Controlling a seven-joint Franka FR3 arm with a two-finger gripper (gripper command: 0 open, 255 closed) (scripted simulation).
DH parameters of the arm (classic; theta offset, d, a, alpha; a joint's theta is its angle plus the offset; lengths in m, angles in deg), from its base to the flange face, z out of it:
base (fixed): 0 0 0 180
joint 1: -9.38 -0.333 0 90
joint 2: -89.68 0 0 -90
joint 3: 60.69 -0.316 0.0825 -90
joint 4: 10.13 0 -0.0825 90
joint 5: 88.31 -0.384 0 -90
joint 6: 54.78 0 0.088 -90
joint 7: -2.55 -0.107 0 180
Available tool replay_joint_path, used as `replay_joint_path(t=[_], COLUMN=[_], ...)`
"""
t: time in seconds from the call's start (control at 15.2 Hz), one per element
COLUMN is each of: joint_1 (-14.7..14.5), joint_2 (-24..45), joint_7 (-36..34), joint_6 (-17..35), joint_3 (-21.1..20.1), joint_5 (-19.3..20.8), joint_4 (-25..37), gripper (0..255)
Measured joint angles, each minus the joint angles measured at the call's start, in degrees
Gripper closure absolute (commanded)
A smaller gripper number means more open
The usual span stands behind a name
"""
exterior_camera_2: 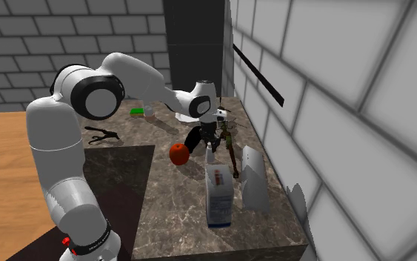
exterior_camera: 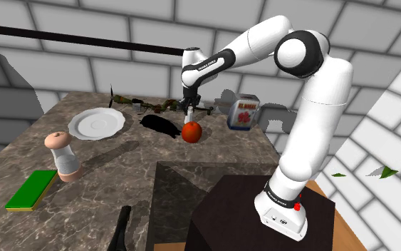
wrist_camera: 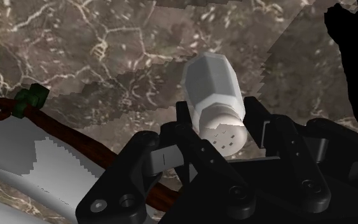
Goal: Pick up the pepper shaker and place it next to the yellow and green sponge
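Since the end effector (wrist_camera: pixel 219 111) is open around the white pepper shaker (wrist_camera: pixel 212 86), whose perforated cap faces the wrist camera, the step in hand appears to be the grasp. In the shoulder view the shaker stands on the worktop at upper centre of the frame, just above a red fruit (exterior_camera: pixel 191 132). The yellow and green sponge (exterior_camera: pixel 31 190) lies at lower left, well apart from it across the worktop (exterior_camera: pixel 120 164). A good carry would likely rise first to clear the fruit, then pass below the white plate (exterior_camera: pixel 97 123) in the frame. A tall grinder (exterior_camera: pixel 65 155) stands just beside the sponge (a likely thing to knock), so the robot should probably choose the sponge's free side and lower the shaker upright before letting go.
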Motion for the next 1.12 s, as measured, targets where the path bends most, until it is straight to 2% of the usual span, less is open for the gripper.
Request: replay_joint_path(t=[0.33, 1.12], joint_1=[0.0, 0.0], joint_2=[-0.2, -4.0], joint_7=[0.0, 1.2], joint_6=[-0.3, -8.5], joint_3=[0.0, -0.1], joint_5=[0.0, -0.8], joint_4=[0.1, 4.5], gripper=[255, 255])
